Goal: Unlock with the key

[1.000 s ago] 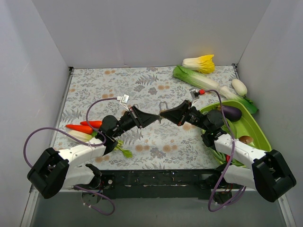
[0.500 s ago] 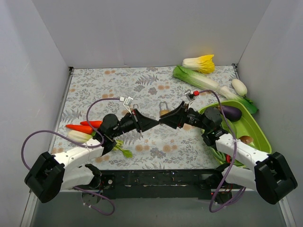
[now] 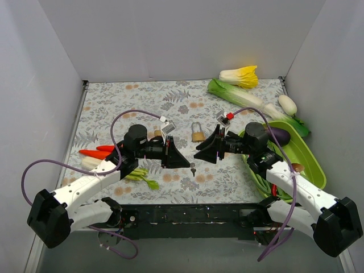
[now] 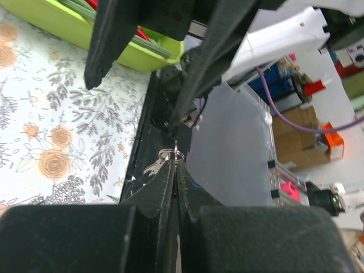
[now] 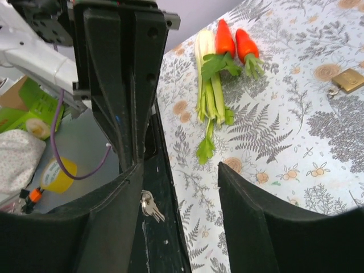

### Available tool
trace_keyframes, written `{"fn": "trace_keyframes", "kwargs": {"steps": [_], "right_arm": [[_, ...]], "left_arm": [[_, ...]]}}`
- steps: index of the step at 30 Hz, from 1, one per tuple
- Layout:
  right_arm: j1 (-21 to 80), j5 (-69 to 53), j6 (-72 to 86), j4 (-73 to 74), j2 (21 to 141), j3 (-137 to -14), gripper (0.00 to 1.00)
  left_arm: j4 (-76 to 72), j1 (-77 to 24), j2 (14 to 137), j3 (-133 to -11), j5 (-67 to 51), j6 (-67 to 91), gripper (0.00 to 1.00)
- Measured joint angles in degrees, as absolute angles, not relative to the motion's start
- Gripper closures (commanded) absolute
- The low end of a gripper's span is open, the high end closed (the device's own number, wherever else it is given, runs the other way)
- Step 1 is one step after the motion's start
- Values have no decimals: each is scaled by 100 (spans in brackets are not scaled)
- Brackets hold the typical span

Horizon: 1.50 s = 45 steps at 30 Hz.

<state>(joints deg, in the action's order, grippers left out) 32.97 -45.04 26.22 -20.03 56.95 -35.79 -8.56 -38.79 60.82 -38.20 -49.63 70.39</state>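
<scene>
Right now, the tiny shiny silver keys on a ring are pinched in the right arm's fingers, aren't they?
No. The tiny shiny silver keys on a ring are pinched in the left arm's fingers, as the left wrist view shows.

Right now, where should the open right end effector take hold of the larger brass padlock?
Probably its brass body, pinched across the left and right edges from above. The silver shackle points to the far wall, so this keeps the near bottom edge free for the key.

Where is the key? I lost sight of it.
Top view: the key hangs from the left gripper's shut tips, nearer the arms than the brass padlock.
</scene>
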Motion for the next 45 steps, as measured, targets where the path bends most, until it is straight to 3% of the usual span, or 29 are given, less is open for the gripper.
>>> {"fn": "trace_keyframes", "kwargs": {"steps": [21, 31, 36, 41, 45], "right_arm": [[3706, -5885, 2521, -1682, 6267, -3583, 56], [3903, -5887, 2510, -1684, 6499, -3621, 72], [3909, -5889, 2508, -1686, 6499, -3634, 87], [3929, -5927, 2510, -1688, 6504, -3634, 89], [3957, -6001, 2493, -1678, 6580, -3675, 99]], "left_arm": [[751, -3874, 6514, -4403, -5714, 5828, 100], [799, -3874, 6536, -4410, -5763, 5763, 100], [821, -3874, 6536, -4412, -5763, 5760, 100], [821, -3874, 6536, -4410, -5752, 5767, 100], [840, -3874, 6554, -4410, -5760, 5771, 100]]}}
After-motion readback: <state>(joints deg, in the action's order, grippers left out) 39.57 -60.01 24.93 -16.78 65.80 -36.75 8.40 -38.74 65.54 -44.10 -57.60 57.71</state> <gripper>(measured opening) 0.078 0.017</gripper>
